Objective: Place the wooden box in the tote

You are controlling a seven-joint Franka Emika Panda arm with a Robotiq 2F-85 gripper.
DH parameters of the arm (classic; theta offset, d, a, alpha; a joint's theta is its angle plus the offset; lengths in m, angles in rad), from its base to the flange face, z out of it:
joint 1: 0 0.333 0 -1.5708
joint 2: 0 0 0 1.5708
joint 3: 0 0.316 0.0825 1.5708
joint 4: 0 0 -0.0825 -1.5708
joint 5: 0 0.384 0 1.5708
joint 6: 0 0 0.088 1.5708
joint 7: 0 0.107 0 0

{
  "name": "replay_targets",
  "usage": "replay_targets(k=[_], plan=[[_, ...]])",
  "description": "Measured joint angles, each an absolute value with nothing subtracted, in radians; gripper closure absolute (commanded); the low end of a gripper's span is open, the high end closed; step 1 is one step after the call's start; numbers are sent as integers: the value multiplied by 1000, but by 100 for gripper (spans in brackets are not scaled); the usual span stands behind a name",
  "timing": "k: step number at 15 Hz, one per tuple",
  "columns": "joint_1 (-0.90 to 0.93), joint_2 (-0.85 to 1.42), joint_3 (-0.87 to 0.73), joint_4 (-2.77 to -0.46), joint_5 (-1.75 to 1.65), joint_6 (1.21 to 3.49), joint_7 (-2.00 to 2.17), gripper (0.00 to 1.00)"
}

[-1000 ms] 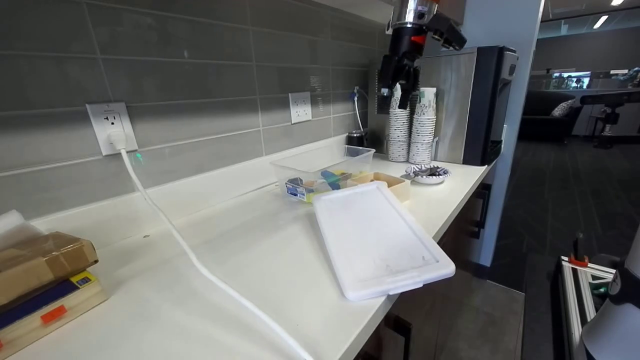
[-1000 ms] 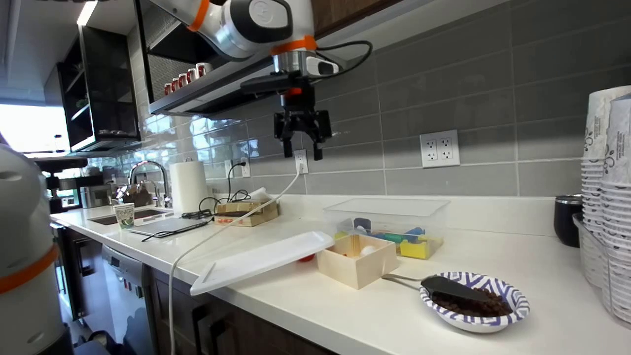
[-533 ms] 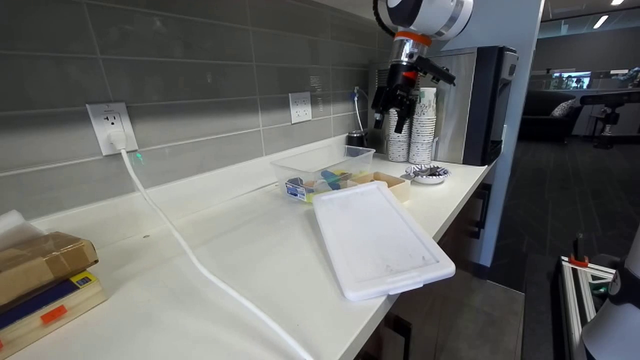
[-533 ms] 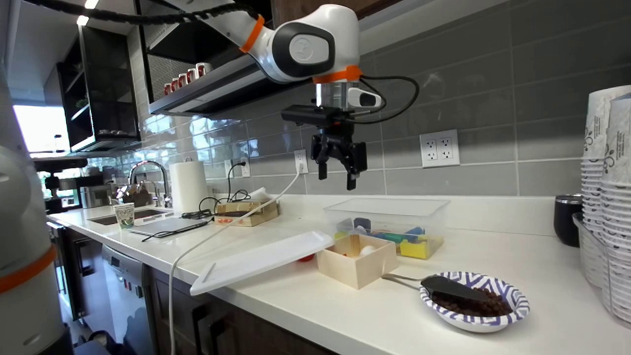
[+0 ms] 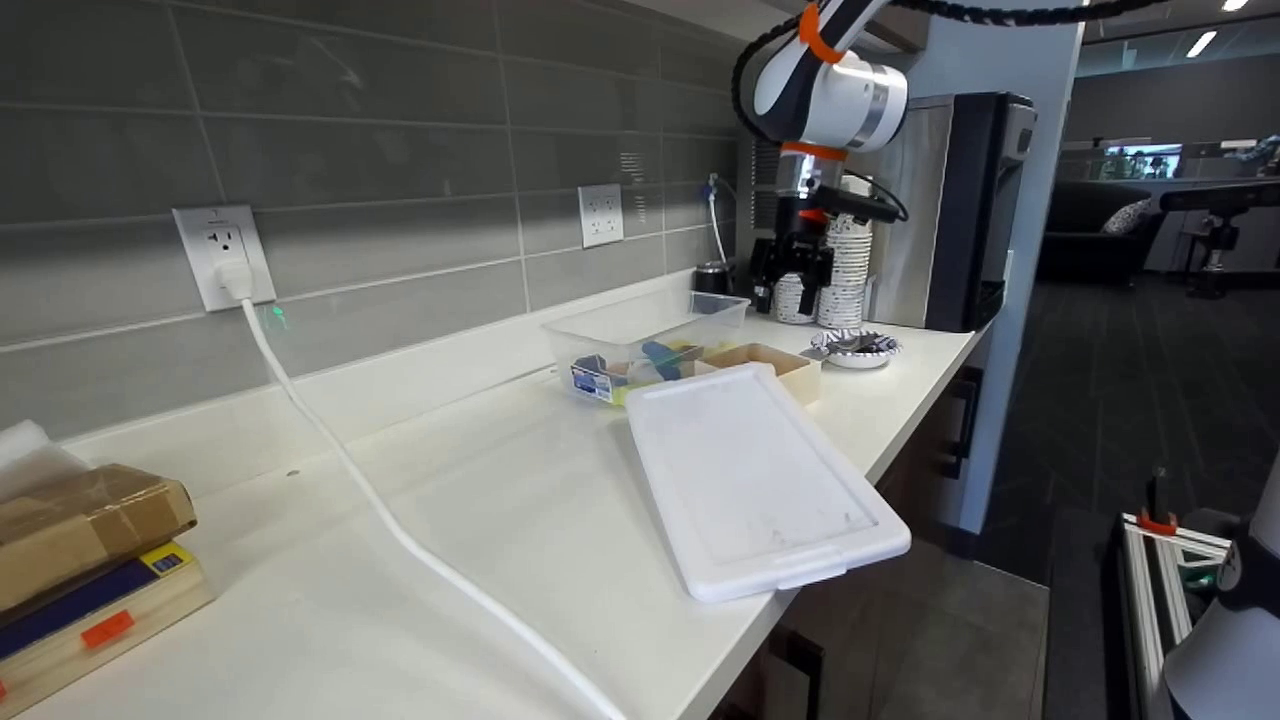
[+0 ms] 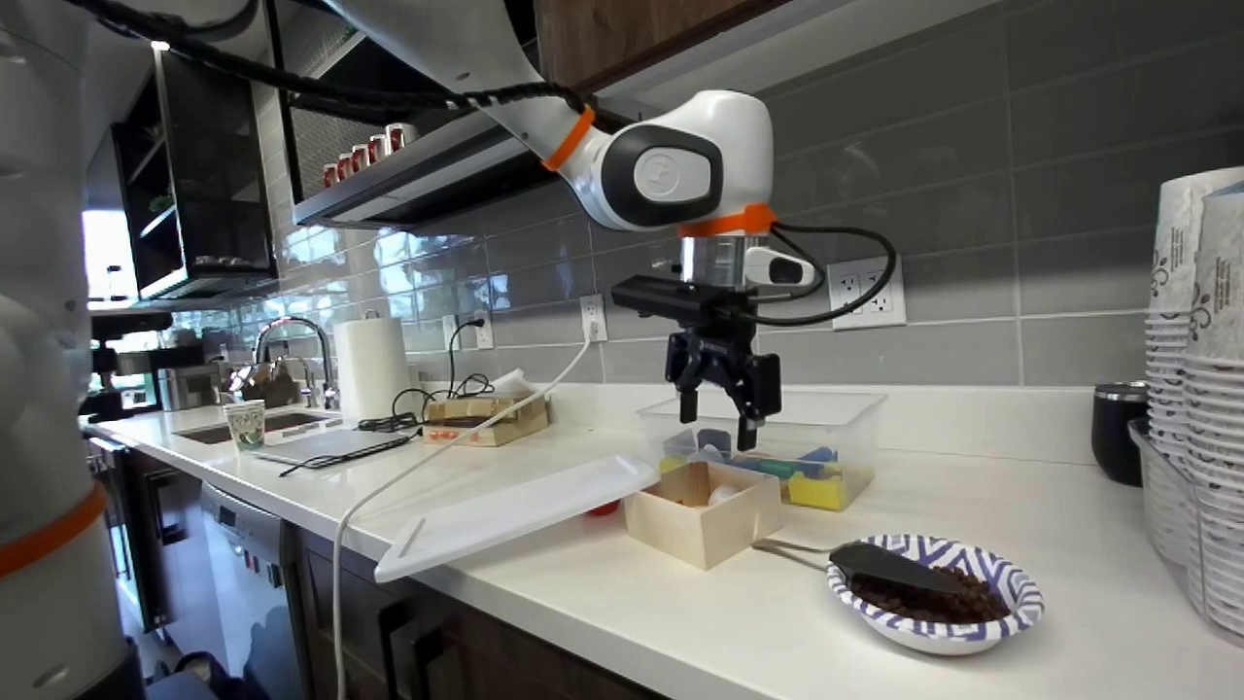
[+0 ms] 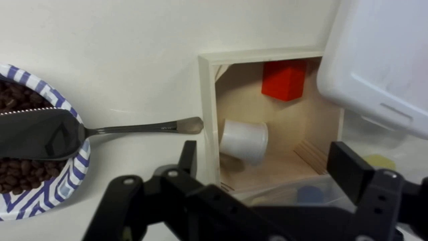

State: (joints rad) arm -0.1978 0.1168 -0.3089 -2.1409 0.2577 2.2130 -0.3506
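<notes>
Holding nothing, our gripper [image 6: 717, 420] stands wide apart; the wooden box [image 6: 702, 525] lies below, its hollow side facing up, so we judge the move goes down.

In an exterior view, the camera stands above the surface [image 5: 510, 480] and looks down along it, tiled wall [image 5: 380, 160] at left, brown stack [image 5: 95, 525] near at lower left of the frame. In an exterior view, it faces roughly the opposite way from lower down, bowl [image 6: 943, 634] close at lower right, brown stack farther off. Both exterior views share lid [image 6: 525, 510], wooden box [image 6: 705, 530] and clear tote [image 6: 836, 423]. Wrist view faces steeply down at close range, wooden box right of centre, jaws entering from the lower edge; bowl and lid also show.
</notes>
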Motion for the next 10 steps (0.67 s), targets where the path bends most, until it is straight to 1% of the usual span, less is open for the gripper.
replay_targets(k=[8, 9, 10], plan=[[-245, 317, -262, -2044, 236, 2219, -274, 0], [-250, 329, -260, -2035, 232, 2219, -267, 25], [-255, 340, -258, -2026, 229, 2219, -261, 28]])
